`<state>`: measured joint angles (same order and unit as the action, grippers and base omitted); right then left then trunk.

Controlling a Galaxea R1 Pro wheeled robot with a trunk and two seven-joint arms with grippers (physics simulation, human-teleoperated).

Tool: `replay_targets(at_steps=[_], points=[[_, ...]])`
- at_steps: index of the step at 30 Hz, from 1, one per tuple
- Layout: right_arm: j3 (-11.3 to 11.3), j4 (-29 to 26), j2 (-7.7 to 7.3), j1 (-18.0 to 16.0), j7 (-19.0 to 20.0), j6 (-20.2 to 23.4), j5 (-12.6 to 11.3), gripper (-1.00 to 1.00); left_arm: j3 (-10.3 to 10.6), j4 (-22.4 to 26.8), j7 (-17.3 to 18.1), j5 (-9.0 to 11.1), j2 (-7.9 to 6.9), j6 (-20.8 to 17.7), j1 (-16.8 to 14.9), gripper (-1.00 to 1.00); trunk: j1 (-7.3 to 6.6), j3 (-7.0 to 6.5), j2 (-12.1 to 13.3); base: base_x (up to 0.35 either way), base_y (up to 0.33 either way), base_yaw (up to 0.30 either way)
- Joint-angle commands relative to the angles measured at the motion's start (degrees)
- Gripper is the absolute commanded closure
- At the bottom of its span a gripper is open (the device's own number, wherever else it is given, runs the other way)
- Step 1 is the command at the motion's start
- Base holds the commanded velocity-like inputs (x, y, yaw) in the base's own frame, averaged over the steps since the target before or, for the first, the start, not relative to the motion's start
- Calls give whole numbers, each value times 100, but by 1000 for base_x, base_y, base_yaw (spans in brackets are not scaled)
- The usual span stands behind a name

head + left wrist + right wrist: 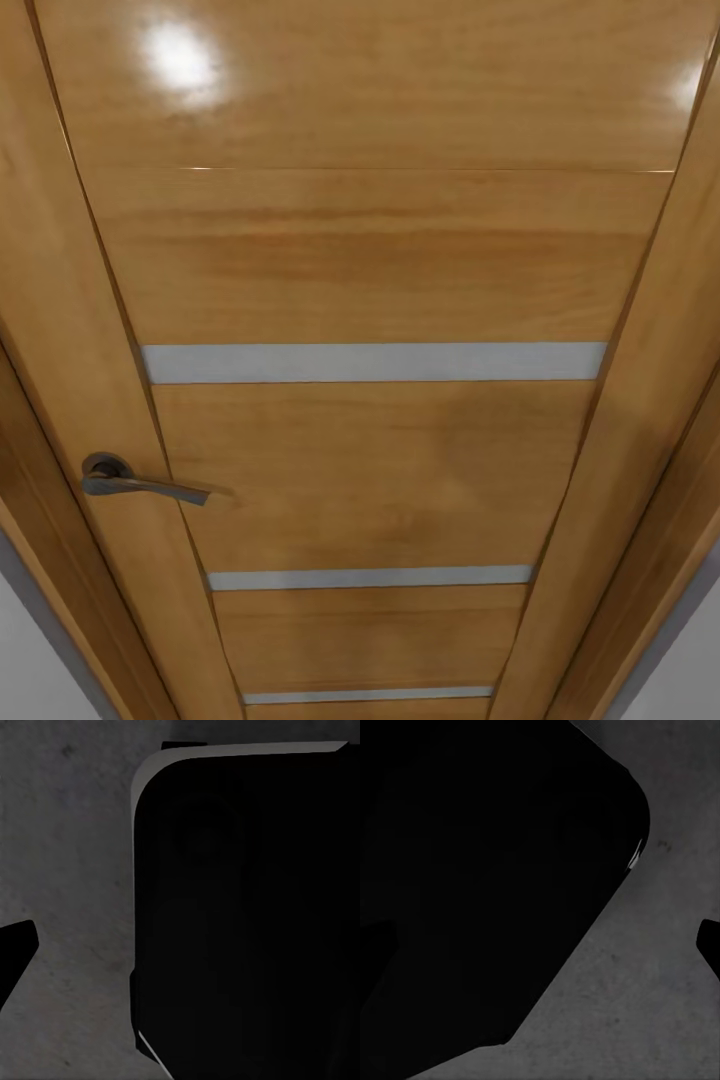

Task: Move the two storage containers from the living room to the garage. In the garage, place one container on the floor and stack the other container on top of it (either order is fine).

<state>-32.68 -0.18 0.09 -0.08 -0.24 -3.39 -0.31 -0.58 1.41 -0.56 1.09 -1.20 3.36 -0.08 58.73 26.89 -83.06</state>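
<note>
Door (370, 270): wooden, glossy honey-brown with visible grain, seen close up from the head view; it narrows toward the lower edge of the picture.
Door inlays: three pale grey horizontal strips set into the panel, the widest (372, 362) near mid-height, a shorter one (368, 577) below it, the shortest (366, 694) near the lower edge.
Door handle (140, 483): dark grey metal lever on a round rose, on the door's left side, lever pointing toward the door's middle.
Door frame (50, 330): same wood tone, running down both sides of the panel.
Wall (30, 660): plain pale surface showing in the two lower corners, outside the frame.
Highlights: a bright reflection near the panel's upper left, a fainter one at the upper right edge.
Floor (67, 870): dark grey, matte, mottled concrete, seen in both wrist views behind black robot parts.
Robot body (247, 915): a large black rounded block with a thin light edge, in the left wrist view; a similar black mass (480, 885) in the right wrist view.
Left fingers (15, 949): one black tip at the picture's edge; open or closed cannot be told.
Right fingers (709, 945): one black tip at the picture's edge; state cannot be told.
Storage containers: location cannot be told from these views.
</note>
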Motion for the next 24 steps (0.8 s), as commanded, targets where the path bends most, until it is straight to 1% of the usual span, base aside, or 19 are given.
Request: replay_targets(at_steps=[1, 13, 24], points=[[-10, 1, 2, -1, -3, -17, -1, -100, -3, 0, -6, 13, 2, 15, -1, -100, 0, 4, -2, 0, 0, 0], [-10, 1, 8, -1, -3, 15, -12, -100, -3, 0, -6, 7, 3, 15, -1, -100, 0, 4, -2, 0, 0, 0], [-16, 1, 7, -1, -8, -39, 73, -100, -3, 0, -6, 6, 6, 15, -1, -100, 0, 4, -2, 0, 0, 0]])
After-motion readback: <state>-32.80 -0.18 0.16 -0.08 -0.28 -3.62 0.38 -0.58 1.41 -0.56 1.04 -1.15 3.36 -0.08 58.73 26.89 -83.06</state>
